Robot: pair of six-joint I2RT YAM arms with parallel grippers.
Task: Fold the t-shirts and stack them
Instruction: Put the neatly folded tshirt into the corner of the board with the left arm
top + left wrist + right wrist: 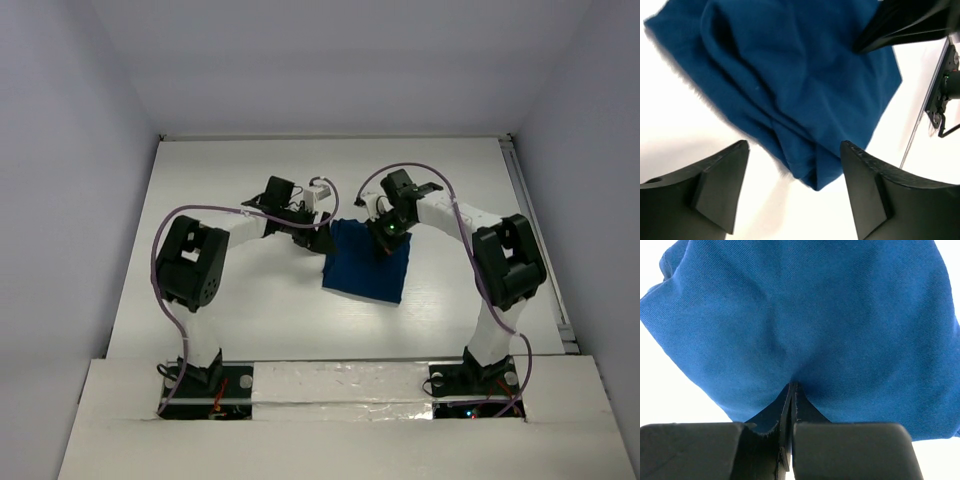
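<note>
A dark navy blue t-shirt (368,262) lies folded into a rough rectangle at the middle of the white table (250,300); its chest print is hidden. My left gripper (318,240) is open at the shirt's left edge. In the left wrist view (794,150) a bunched corner of the shirt (805,100) lies between the spread fingers, not touched. My right gripper (386,238) is over the shirt's far part. In the right wrist view (792,386) its jaws are shut, with the cloth (805,315) puckered at the tips. The right fingers (905,25) also show in the left wrist view.
White walls enclose the table at the back and on both sides. A metal rail (538,240) runs along the table's right edge. The arm bases (200,380) stand at the near edge behind a white strip.
</note>
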